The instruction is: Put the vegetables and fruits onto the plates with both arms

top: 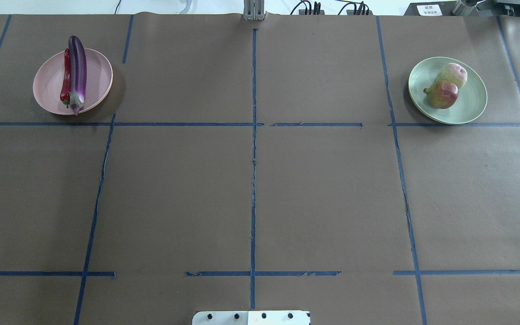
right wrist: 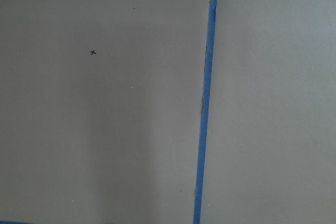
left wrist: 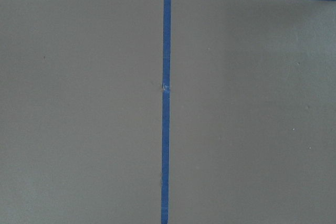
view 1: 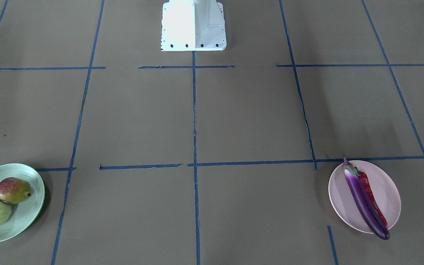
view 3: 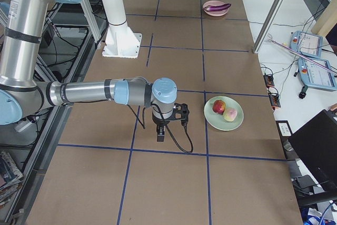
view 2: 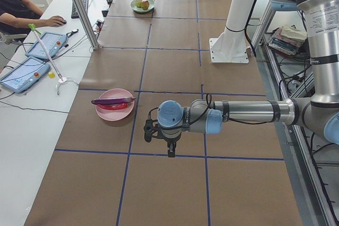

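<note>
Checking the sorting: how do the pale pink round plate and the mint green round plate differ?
The pale pink plate holds a purple eggplant and red chili pepper; the mint green plate holds a pale green fruit and a red-orange fruit. Pink sits at the robot's left, green at its right. Both are shallow.

Left gripper [view 2: 169, 151], right gripper [view 3: 160, 136] downward, jaws unclear

I see the table [top: 174, 203] covered in matt brown paper, its blue tape [top: 253, 180] lines frayed in places. The eggplant [view 1: 363, 200] and chili [view 1: 369, 191] are glossy. The pink plate [view 1: 387, 191] and green plate [view 1: 28, 217] look smooth, softly sheened. The left arm [view 2: 249, 112] is brushed metal.
</note>
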Robot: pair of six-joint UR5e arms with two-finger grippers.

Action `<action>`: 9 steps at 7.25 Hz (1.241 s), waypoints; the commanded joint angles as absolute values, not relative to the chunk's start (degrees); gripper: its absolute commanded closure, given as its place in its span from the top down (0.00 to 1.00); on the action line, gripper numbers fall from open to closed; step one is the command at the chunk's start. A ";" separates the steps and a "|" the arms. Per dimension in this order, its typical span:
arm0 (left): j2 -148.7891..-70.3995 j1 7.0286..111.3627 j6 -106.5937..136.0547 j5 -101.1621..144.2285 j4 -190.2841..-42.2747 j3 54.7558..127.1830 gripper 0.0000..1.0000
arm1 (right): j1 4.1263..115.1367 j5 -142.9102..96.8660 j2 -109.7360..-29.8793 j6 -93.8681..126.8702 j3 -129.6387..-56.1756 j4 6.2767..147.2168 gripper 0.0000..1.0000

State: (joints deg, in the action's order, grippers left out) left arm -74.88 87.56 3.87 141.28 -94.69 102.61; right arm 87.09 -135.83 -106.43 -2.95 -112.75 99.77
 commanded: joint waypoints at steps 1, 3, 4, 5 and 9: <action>-74.88 87.37 3.87 141.76 -94.14 104.05 1.00 | 87.10 -135.88 -106.44 -2.90 -112.58 99.84 1.00; -75.32 81.68 3.96 138.11 -93.17 105.64 1.00 | 87.10 -136.31 -106.00 -2.90 -113.37 99.75 1.00; -74.71 81.30 3.96 133.20 -93.08 108.17 1.00 | 87.10 -136.32 -106.00 -2.99 -114.07 99.76 1.00; -74.53 81.30 3.78 132.81 -91.77 110.46 1.00 | 86.93 -136.23 -105.82 -2.99 -114.17 99.67 1.00; -78.46 81.30 3.69 133.07 -83.15 113.73 1.00 | 86.31 -136.23 -105.12 -2.99 -114.17 98.97 1.00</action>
State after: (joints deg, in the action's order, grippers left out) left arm -76.06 81.30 3.68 133.03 -83.85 113.53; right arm 86.37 -136.13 -105.17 -2.99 -114.16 99.46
